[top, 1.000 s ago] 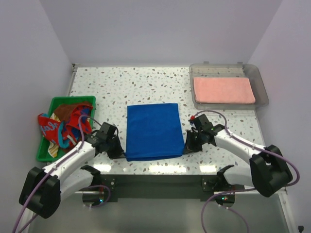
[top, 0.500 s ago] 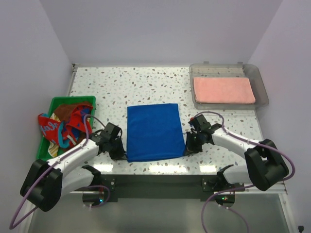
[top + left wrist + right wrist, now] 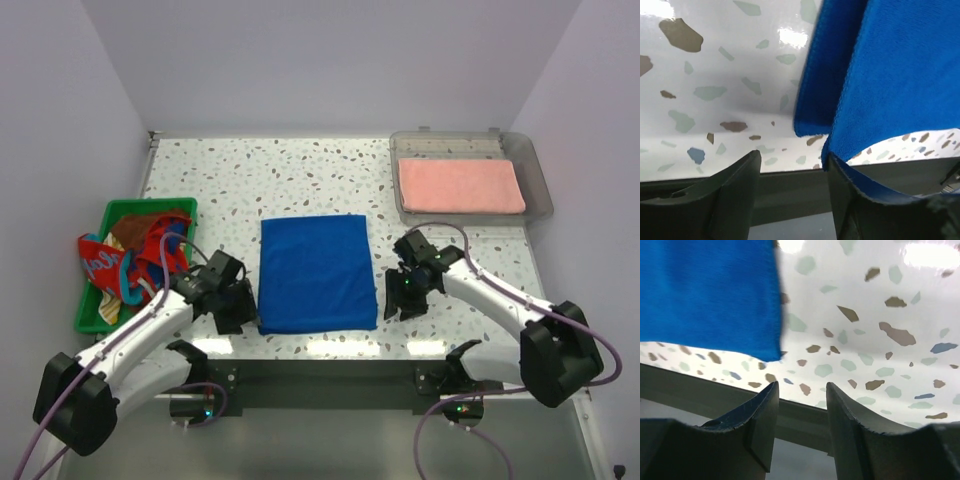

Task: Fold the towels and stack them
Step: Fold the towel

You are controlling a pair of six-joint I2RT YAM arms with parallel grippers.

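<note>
The blue towel (image 3: 317, 273) is a plain royal blue. The pink towel (image 3: 461, 186) is salmon, lying in a clear, greyish tray (image 3: 538, 185). The basket (image 3: 150, 205) is bright green; in it a patterned towel (image 3: 100, 262) shows red with blue, and beside it is a brown towel (image 3: 133, 228). The counter (image 3: 260, 175) is white, speckled with grey, brown and bluish flecks.

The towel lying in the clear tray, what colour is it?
The towel is plain salmon pink, with no pattern. The top external view shows it best.
</note>
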